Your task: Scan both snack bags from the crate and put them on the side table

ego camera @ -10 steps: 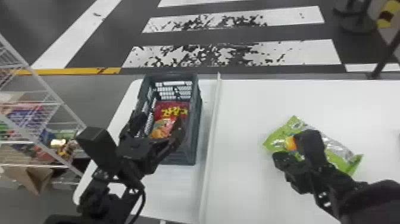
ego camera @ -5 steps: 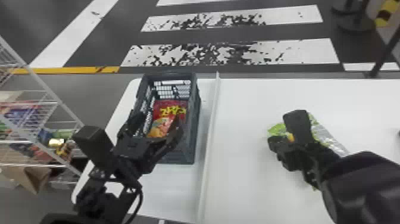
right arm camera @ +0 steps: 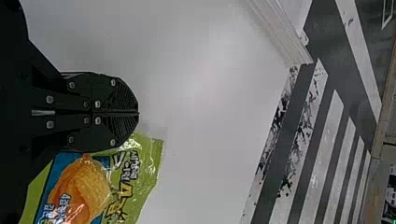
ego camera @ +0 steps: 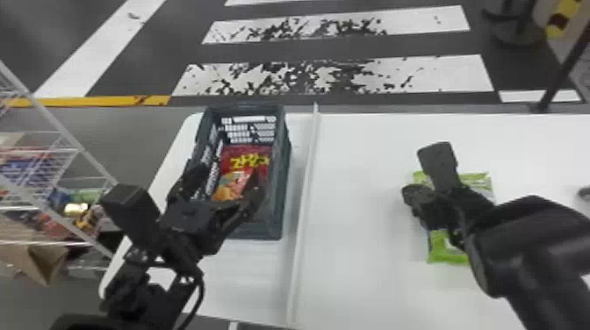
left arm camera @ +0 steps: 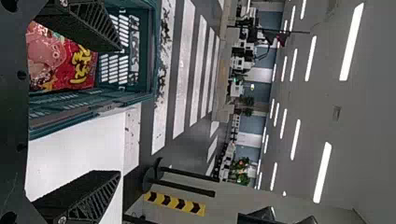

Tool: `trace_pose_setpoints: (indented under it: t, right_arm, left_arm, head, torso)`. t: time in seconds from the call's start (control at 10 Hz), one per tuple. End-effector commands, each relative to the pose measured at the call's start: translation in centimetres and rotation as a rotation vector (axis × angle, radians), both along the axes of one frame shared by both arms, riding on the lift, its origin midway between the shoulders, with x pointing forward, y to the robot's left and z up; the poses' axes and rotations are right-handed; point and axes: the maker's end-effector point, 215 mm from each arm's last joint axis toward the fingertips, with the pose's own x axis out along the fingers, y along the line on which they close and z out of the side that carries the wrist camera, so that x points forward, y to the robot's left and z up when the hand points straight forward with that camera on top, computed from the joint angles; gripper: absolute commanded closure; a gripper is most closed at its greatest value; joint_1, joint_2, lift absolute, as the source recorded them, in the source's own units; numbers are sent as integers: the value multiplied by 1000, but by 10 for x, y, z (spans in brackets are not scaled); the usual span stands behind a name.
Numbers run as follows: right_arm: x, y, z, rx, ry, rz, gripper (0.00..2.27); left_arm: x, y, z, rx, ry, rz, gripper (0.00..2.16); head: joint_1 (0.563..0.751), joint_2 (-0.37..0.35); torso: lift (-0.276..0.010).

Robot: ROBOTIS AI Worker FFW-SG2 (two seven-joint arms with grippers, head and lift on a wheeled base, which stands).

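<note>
Over the dark crate [ego camera: 281, 175] stands my left gripper [ego camera: 229, 186], its fingers apart above the red snack bag [ego camera: 246, 158]. In the left wrist view, my left gripper [left arm camera: 77, 112] is open with nothing pinched, and the red bag [left arm camera: 60, 60] lies inside the crate [left arm camera: 93, 114]. On the right, my right gripper [ego camera: 411, 195] is at the green snack bag [ego camera: 476, 182]. In the right wrist view, my right gripper [right arm camera: 139, 113] has its fingers together on the green bag [right arm camera: 135, 177]; its pinched edge is hidden behind them.
A raised white strip [ego camera: 303, 206] runs across the white table [ego camera: 360, 210] between the crate and the right arm. Wire shelving [ego camera: 66, 145] with goods stands at the left. A grey object [ego camera: 584, 192] sits at the table's right side.
My right gripper has moved farther from the robot, and its forearm has swung round. The green bag has turned with it, from lying slantwise with silver showing. The left arm has stayed put.
</note>
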Motion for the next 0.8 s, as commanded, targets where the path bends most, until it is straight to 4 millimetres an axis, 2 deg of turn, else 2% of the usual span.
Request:
trace_pose_setpoints:
  t: [0.0, 0.2, 0.4, 0.5, 0.7]
  right_arm:
    - [-3, -14, -5, 0, 13, -24, 2246]
    - [-24, -9, -5, 16, 32, -10, 2243]
    - [-43, -12, -9, 15, 51, -8, 2243]
    - [-46, -16, -6, 24, 44, -18, 2243]
    - [-39, -34, -7, 11, 42, -46, 2243]
  left_arm:
    - [1, -1, 0, -3, -1, -1, 49]
    - [1, -2, -1, -5, 2, -2, 49]
    - [1, -3, -1, -6, 3, -3, 49]
    - [2, -4, -2, -7, 3, -4, 49]
    - [3, -6, -3, -9, 5, -8, 49]
  head:
    - [695, 156]
    - [695, 138]
    - [695, 141]
    - [695, 141]
    - [695, 134]
  torso:
    - [-87]
    - [-87]
    - [-87]
    - [-87]
    - [-87]
